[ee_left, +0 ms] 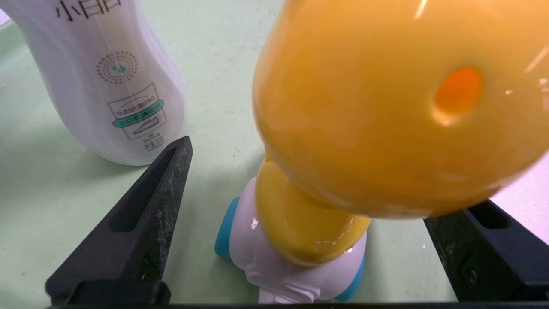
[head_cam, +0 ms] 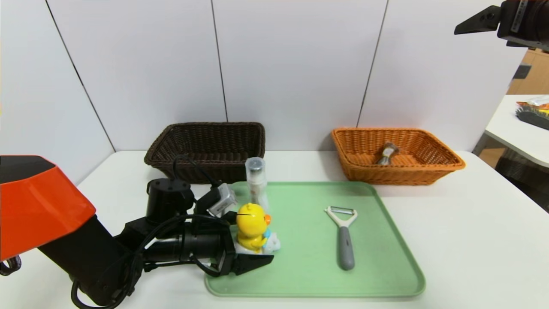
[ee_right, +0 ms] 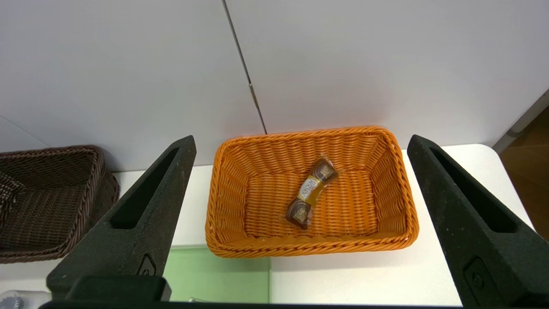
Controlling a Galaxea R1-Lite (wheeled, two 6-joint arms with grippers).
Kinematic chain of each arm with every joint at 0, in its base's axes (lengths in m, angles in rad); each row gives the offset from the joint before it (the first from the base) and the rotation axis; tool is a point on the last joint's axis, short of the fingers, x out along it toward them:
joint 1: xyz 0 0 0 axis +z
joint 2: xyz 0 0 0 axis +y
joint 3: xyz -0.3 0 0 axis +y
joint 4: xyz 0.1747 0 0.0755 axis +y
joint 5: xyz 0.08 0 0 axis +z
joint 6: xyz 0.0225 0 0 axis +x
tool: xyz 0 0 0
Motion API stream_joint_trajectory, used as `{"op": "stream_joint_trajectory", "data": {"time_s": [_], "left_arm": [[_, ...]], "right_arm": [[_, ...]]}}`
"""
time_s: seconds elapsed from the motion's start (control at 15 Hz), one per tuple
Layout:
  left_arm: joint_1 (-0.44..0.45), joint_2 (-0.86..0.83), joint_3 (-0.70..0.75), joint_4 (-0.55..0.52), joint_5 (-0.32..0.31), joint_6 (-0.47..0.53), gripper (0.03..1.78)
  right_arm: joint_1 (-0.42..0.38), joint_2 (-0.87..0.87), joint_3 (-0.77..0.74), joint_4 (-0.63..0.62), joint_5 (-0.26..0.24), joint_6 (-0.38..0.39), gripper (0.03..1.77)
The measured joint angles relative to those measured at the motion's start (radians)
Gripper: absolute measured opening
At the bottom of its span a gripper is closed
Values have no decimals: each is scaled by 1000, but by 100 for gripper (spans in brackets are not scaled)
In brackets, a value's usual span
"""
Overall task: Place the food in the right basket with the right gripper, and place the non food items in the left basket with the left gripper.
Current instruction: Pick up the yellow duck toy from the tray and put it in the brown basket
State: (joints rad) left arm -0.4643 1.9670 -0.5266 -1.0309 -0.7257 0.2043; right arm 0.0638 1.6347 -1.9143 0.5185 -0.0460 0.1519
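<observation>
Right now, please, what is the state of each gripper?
Left gripper: open, around the yellow plastic duck toy, not shut on it.
Right gripper: open, empty, raised above the orange woven basket.

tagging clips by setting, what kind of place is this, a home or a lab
Most likely a lab or test room, not a home. A bare white table stands against plain white wall panels, with a staged sorting set-up: a green tray of odd items and two wicker baskets, dark brown and orange.
</observation>
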Motion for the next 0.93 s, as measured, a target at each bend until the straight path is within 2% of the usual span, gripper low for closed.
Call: {"op": "stream_joint_trajectory", "data": {"time_s": [0.27,0.53,0.93], "left_arm": [[0,5,2,-27,2,4,169],[-1,32,9,-114,5,10,169],[-4,37,33,-116,4,8,169]], "right_arm": [[0,1,0,-1,0,0,170],[0,2,0,0,7,2,170],[1,2,-1,0,9,2,170]]}}
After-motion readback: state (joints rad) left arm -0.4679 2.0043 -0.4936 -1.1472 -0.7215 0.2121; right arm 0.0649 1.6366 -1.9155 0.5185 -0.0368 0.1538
